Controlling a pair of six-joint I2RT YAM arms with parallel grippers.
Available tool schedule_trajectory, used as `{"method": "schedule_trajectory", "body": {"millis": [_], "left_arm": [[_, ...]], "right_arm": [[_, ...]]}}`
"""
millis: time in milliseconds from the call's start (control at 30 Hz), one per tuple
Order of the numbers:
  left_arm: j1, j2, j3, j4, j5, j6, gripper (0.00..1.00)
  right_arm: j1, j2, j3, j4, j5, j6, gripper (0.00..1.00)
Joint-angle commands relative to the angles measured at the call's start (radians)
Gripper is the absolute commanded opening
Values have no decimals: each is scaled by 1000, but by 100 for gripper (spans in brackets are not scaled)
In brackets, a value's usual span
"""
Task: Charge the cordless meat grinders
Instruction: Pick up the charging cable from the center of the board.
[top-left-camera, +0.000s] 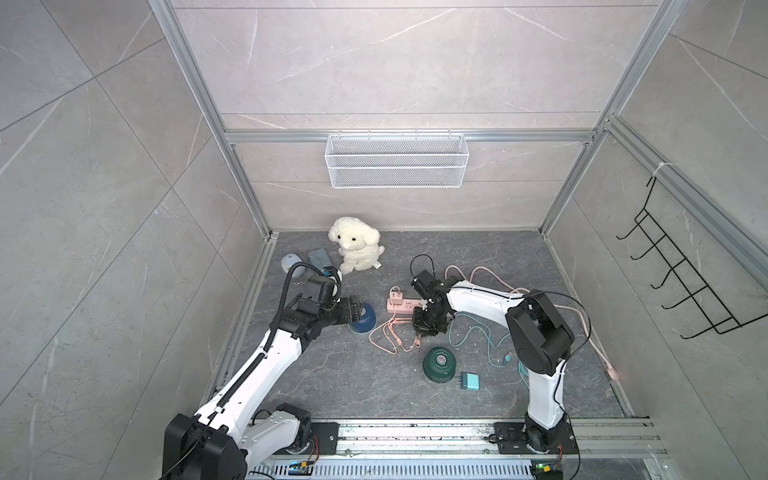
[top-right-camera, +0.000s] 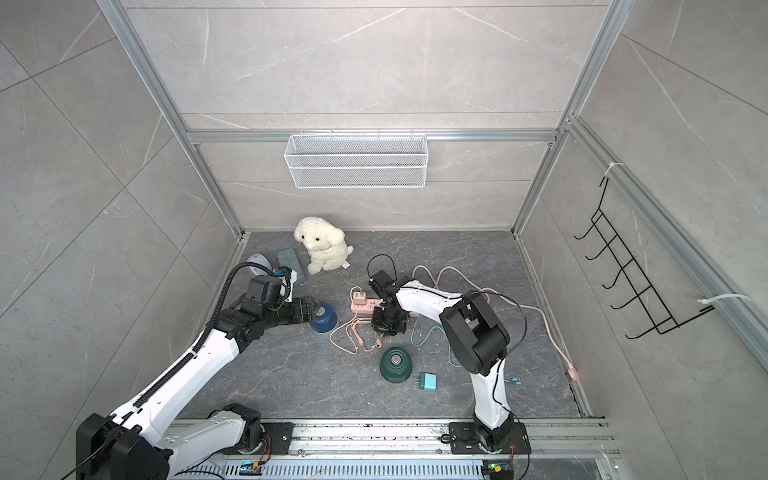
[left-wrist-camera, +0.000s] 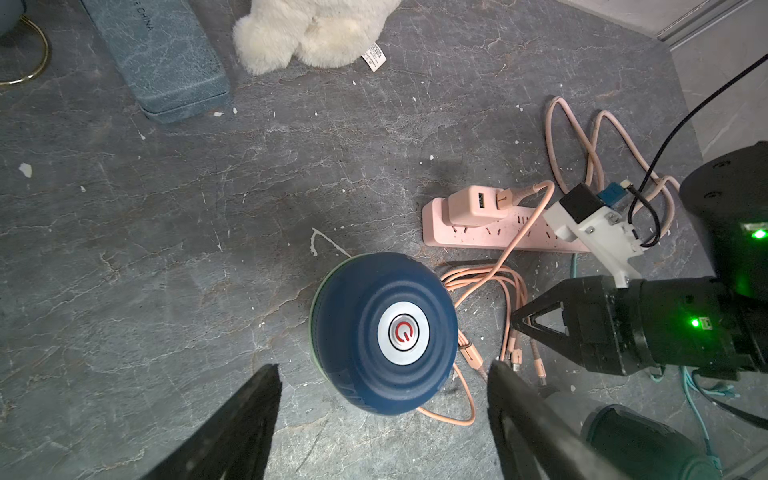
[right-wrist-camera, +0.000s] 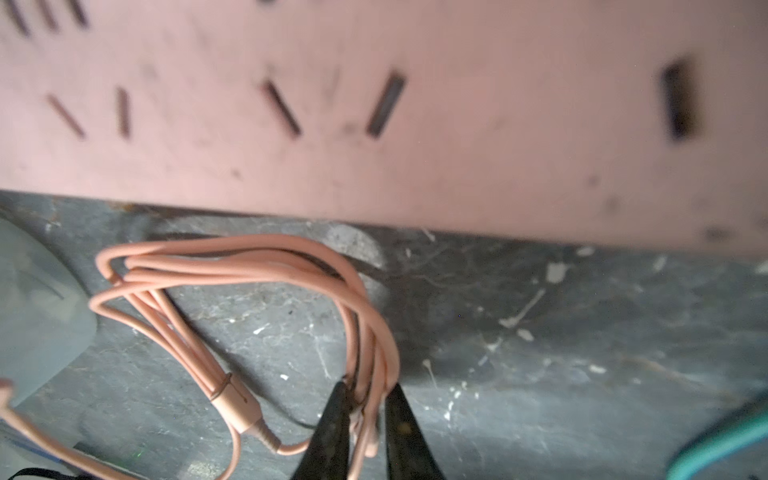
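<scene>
Grey veined tabletop (top-left-camera: 332, 386), pale tiled walls (top-left-camera: 395, 62)

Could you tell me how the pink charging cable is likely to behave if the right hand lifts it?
Probably floppy: the pink charging cable lies in loose loops. Its thin strands, pinched in the right hand, may dangle unevenly. One end is plugged into the pink adapter, so lifting could tug it.

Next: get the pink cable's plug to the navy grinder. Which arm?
Right. The right gripper pinches the pink cable strands beside the pink power strip. The left gripper stands open right at the navy grinder, probably better kept to steady it.
</scene>
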Motion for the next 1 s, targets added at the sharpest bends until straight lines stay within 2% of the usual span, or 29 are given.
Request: {"method": "schedule_trajectory", "body": {"millis": [0, 233, 500, 600, 800, 867, 967], "left_arm": [[-3, -7, -1, 26, -14, 21, 80], [-3, -6, 11, 15, -4, 20, 80], [-3, -3, 26, 9, 57, 11, 80], [-3, 4, 31, 10, 137, 4, 80], [-7, 41, 37, 39, 376, -44, 78], [-23, 52, 27, 65, 410, -84, 77], [-53, 57, 2, 109, 400, -152, 77]], "right_arm": [[-5, -14, 42, 14, -42, 11, 18], [-19, -49, 27, 43, -87, 4, 10], [-42, -103, -14, 106, -161, 18, 8], [-50, -128, -37, 158, -205, 39, 8], [-62, -164, -51, 257, -288, 81, 8], [-61, -173, -62, 299, -315, 104, 7], [-61, -190, -77, 343, -338, 129, 7]]}}
